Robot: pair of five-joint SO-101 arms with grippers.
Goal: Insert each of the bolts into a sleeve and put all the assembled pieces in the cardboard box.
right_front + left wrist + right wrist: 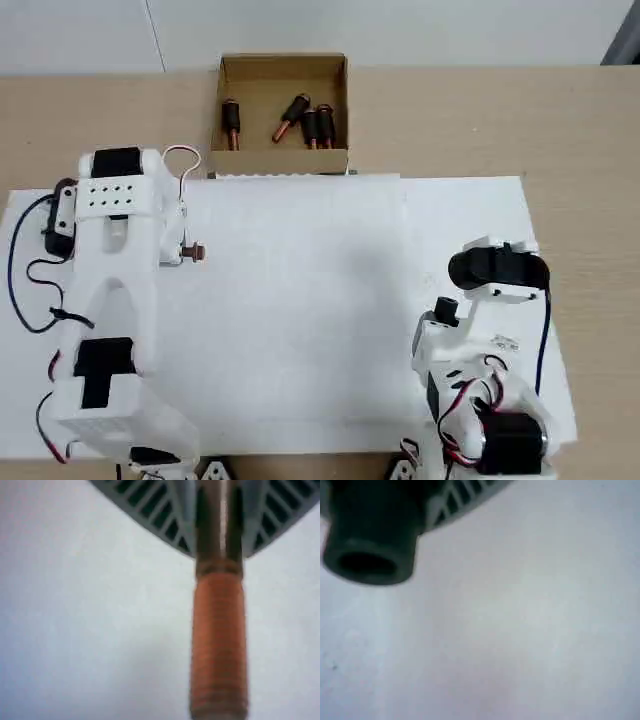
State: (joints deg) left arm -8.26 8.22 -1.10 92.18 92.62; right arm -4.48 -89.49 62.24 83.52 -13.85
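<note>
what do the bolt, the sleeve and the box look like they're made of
Copper-coloured threaded bolt: looks like metal with a copper-toned satin finish, going by the fine ridged threads and a bright streak higher on its shank. Black tubular sleeve: matte with no glints, likely plastic or rubber; cannot tell which. Brown open-topped cardboard box: dull tan paperboard with folded walls.

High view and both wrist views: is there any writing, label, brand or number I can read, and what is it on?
No text can be read anywhere.
The dark marks on the right arm's white housing are too small to read.
There is no print visible on the cardboard box, the bolt or the sleeve.
</note>
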